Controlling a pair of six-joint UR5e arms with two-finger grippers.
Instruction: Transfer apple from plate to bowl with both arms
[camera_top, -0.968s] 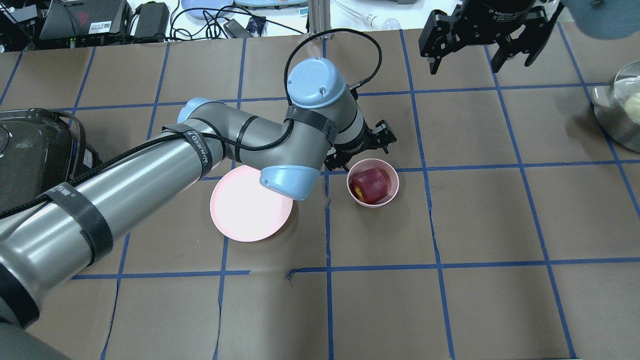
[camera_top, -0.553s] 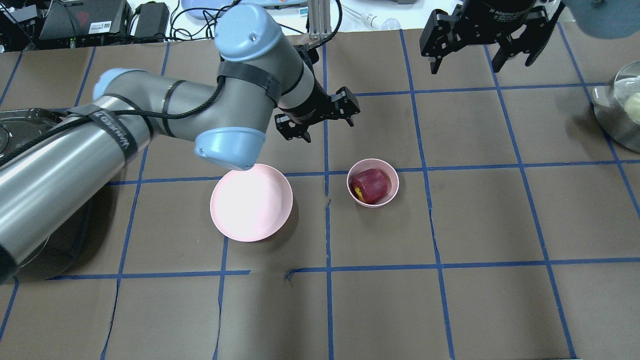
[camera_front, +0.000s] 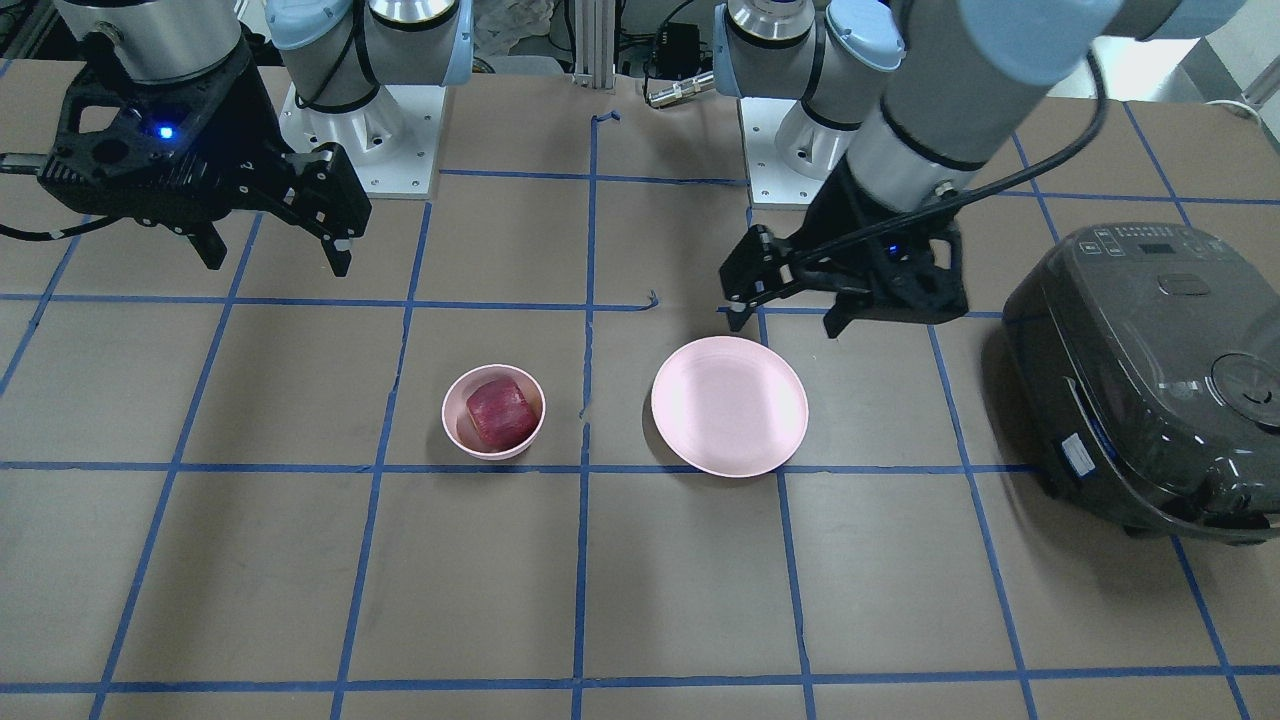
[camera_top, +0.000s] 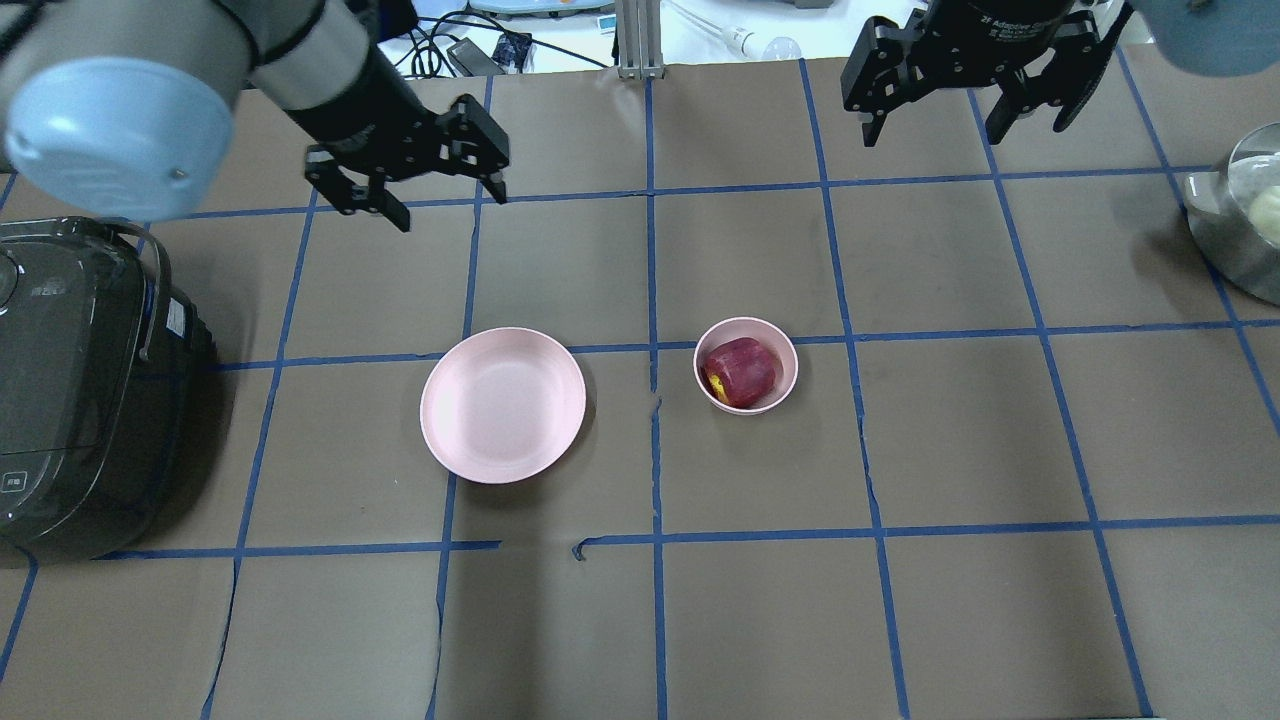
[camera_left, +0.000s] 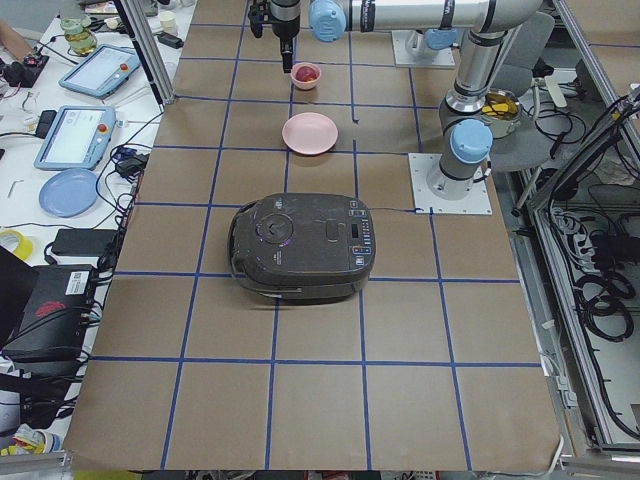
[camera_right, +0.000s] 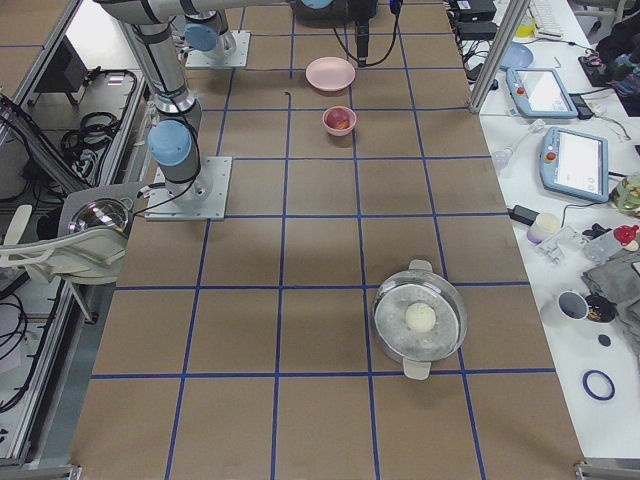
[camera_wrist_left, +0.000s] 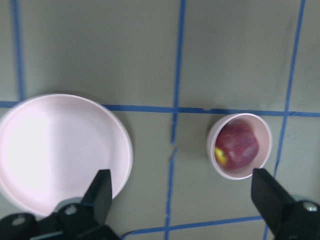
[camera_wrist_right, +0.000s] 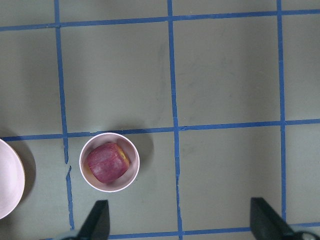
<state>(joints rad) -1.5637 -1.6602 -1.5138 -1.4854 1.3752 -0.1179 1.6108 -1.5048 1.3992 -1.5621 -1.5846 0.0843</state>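
Observation:
The dark red apple (camera_top: 741, 371) lies inside the small pink bowl (camera_top: 777, 346) near the table's middle; it also shows in the front view (camera_front: 502, 412), the left wrist view (camera_wrist_left: 239, 146) and the right wrist view (camera_wrist_right: 107, 162). The wide pink plate (camera_top: 502, 404) sits bare to the bowl's left, also seen in the front view (camera_front: 729, 405). My left gripper (camera_top: 448, 196) is open and empty, raised beyond the plate. My right gripper (camera_top: 968, 122) is open and empty, high at the far right.
A dark rice cooker (camera_top: 70, 390) stands at the table's left edge. A steel pot (camera_top: 1238, 225) with a pale round thing inside sits at the right edge. Blue tape lines grid the brown table. Clutter lies beyond the far edge.
My left arm has swung up and to the left, away from the bowl, passing beyond the plate. The apple stays in the bowl. The right gripper has barely moved.

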